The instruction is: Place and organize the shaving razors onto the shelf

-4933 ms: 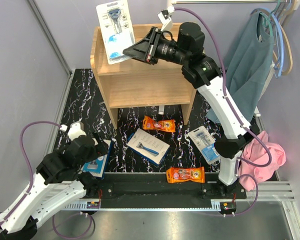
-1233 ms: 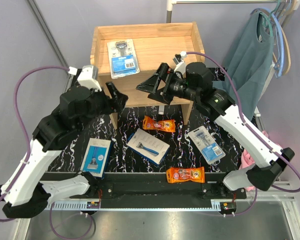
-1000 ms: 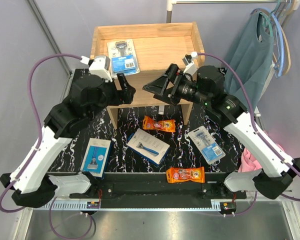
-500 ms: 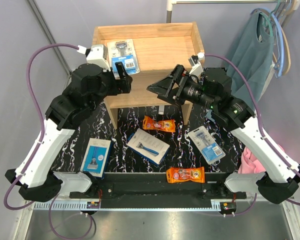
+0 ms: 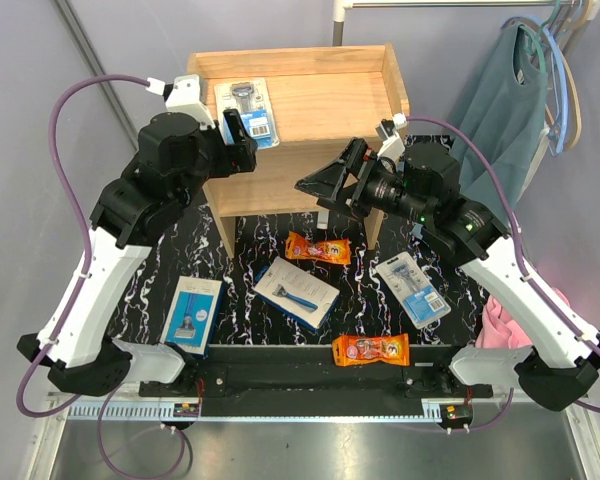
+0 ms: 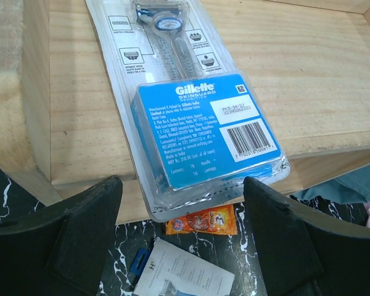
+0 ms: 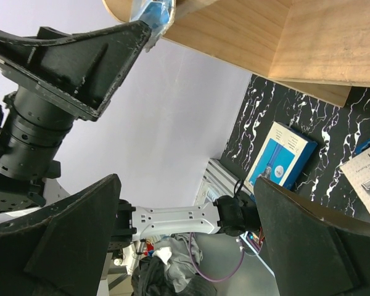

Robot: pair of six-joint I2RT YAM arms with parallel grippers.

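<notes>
Left gripper [image 5: 238,140] has climbed to the shelf [image 5: 320,85] top, jaws spread, empty, facing the blister pack [image 5: 246,110] overhanging its front edge. Right gripper [image 5: 325,178] gapes, holding nothing. Best nudge pack squarely inward, flat.

1. The place is a robotics lab cell, staged as a small shop corner. Two white-and-black arms are bolted to a slotted aluminium rail [image 5: 310,408], well below both grippers in the top view.
2. Bare pale-lilac wall panels [image 5: 30,150] and a grey metal frame post [image 5: 85,40] close in the space left of the left gripper [image 5: 240,138].
3. Loose purple cables [image 5: 50,130] loop from the wrists.
4. Right of the right gripper [image 5: 318,185], a teal garment [image 5: 500,110] hangs on hangers, with a pink cloth [image 5: 491,330] lower down.
5. A black, white-veined mat [image 5: 245,250] lies beneath both grippers and carries a pale wooden shelf [image 5: 320,95].
</notes>
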